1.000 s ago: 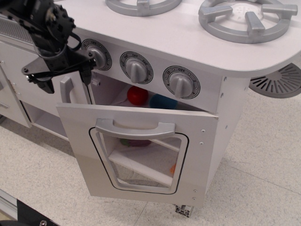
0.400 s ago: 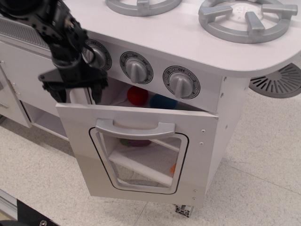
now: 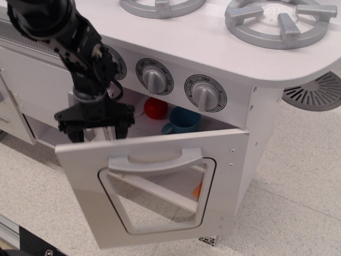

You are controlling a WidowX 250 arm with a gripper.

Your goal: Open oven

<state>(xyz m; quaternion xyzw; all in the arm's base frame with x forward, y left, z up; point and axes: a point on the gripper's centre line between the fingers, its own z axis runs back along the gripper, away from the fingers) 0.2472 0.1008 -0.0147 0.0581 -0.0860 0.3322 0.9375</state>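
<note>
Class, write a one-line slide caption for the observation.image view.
Robot gripper at the top edge of the toy oven door, partly open, red ball and blue cup inside.

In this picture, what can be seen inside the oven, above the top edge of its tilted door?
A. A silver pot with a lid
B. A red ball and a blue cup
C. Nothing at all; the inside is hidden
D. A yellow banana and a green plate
B. Behind the top edge of the partly open oven door, a red ball and a blue cup sit inside the oven, under the knobs.
</note>
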